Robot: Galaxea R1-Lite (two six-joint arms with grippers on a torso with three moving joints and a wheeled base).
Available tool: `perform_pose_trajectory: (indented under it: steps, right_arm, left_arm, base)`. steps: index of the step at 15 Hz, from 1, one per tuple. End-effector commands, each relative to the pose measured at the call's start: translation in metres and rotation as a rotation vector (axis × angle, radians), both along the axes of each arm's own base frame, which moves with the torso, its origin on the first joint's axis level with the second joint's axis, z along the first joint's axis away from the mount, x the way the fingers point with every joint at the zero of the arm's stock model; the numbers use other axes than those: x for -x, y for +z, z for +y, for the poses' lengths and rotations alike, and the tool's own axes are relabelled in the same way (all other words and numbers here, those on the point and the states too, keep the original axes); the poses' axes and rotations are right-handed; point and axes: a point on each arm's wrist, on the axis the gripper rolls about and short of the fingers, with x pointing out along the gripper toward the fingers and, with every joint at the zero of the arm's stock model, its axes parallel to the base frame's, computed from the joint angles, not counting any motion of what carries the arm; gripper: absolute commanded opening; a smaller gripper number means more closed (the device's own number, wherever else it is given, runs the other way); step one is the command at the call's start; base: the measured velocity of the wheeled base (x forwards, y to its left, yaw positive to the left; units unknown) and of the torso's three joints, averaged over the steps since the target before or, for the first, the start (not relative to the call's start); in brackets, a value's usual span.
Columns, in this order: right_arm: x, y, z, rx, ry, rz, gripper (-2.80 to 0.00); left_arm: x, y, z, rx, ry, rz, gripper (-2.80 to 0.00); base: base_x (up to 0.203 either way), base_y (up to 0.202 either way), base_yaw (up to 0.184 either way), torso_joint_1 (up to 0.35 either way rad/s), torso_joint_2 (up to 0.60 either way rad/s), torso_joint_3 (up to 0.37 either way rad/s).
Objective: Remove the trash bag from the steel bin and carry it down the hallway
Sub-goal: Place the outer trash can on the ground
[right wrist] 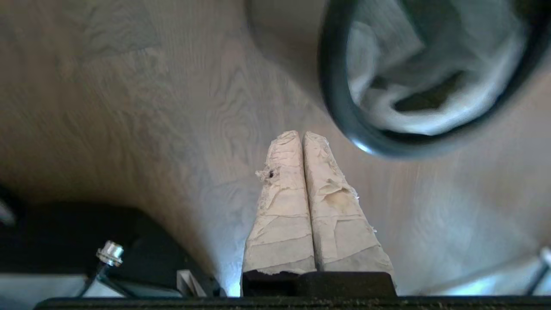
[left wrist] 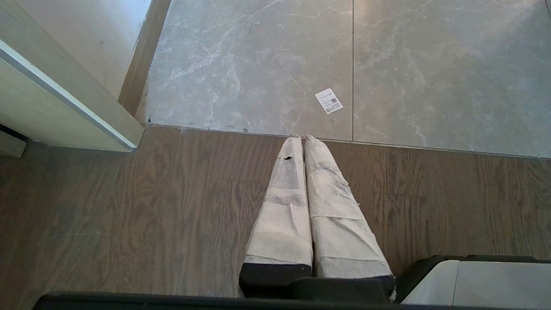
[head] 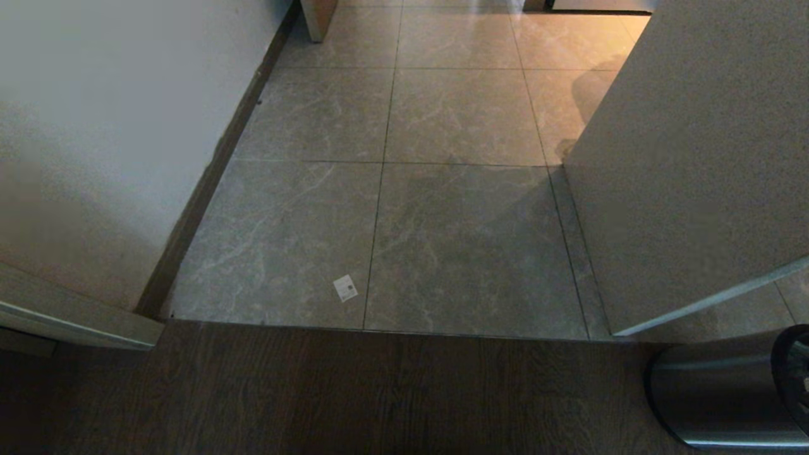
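The steel bin [head: 727, 398] stands on the wooden floor at the bottom right of the head view, only partly in frame. In the right wrist view its black rim [right wrist: 340, 116] rings the white trash bag [right wrist: 430, 107] crumpled inside it. My right gripper [right wrist: 301, 134] hangs above the wooden floor just short of that rim, its tape-wrapped fingers pressed together and empty. My left gripper [left wrist: 301, 137] is parked over the wooden floor near the tile edge, shut with nothing in it. The hallway [head: 455, 120] of glossy marbled tiles stretches ahead. Neither arm shows in the head view.
A white wall with a dark baseboard [head: 208, 183] lines the hallway's left side. A pale door or panel [head: 695, 164] stands on the right, just behind the bin. A small white sticker [head: 345, 288] lies on the tiles by the threshold.
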Motion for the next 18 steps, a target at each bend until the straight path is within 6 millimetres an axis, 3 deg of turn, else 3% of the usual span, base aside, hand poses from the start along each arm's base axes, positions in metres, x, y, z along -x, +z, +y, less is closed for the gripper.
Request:
perform_pose_trajectory:
  steps: [1, 8, 12, 14, 15, 18]
  right_arm:
    - [-0.002, -0.017, -0.015, -0.075, 0.025, 0.026, -2.8]
    - [-0.009, -0.048, -0.036, -0.204, 0.073, 0.012, -2.8]
    - [-0.022, -0.068, -0.057, -0.248, 0.116, -0.067, -2.8]
    - [-0.03, -0.068, -0.072, -0.256, 0.139, -0.129, -2.8]
    - [-0.029, -0.066, -0.076, -0.26, 0.156, -0.155, 0.0]
    - [-0.021, -0.063, -0.074, -0.226, 0.223, -0.163, 0.0]
  left_arm:
    - [0.0, 0.0, 0.0, 0.001, 0.0, 0.0, -2.8]
    - [0.0, 0.0, 0.0, 0.0, 0.0, 0.0, -2.8]
    - [0.0, 0.0, 0.0, 0.0, 0.0, 0.0, -2.8]
    - [0.0, 0.0, 0.0, 0.0, 0.0, 0.0, -2.8]
    - [0.0, 0.0, 0.0, 0.0, 0.0, 0.0, -2.8]
    - [0.0, 0.0, 0.0, 0.0, 0.0, -0.002, -2.8]
  base:
    - [0.0, 0.0, 0.0, 0.0, 0.0, 0.0]
    - [0.0, 0.0, 0.0, 0.0, 0.0, 0.0]
    - [0.0, 0.0, 0.0, 0.0, 0.0, 0.0]
    - [0.0, 0.0, 0.0, 0.0, 0.0, 0.0]
    - [0.0, 0.0, 0.0, 0.0, 0.0, 0.0]
    - [0.0, 0.0, 0.0, 0.0, 0.0, 0.0]
